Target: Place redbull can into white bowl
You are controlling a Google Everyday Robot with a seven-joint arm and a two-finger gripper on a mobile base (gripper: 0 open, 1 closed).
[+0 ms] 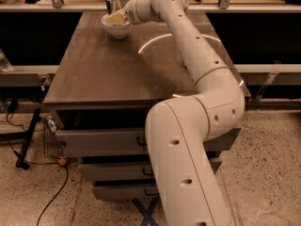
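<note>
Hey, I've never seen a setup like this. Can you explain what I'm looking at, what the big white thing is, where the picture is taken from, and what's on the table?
The big white jointed tube is a robot arm. It belongs to a robot with more than one arm. There is only one camera view, and it looks down along the arm toward the far end of a brown table, which has grey drawers underneath.

The arm ends in a two-finger gripper, the robot's hand, which is at the table's far end, just above a small round white bowl. Right beside the gripper, slightly behind and above the bowl, is a tall slim silver metal can, standing upright. From this angle I can't tell whether the gripper is holding the can. The can isn't in the bowl yet.
</note>
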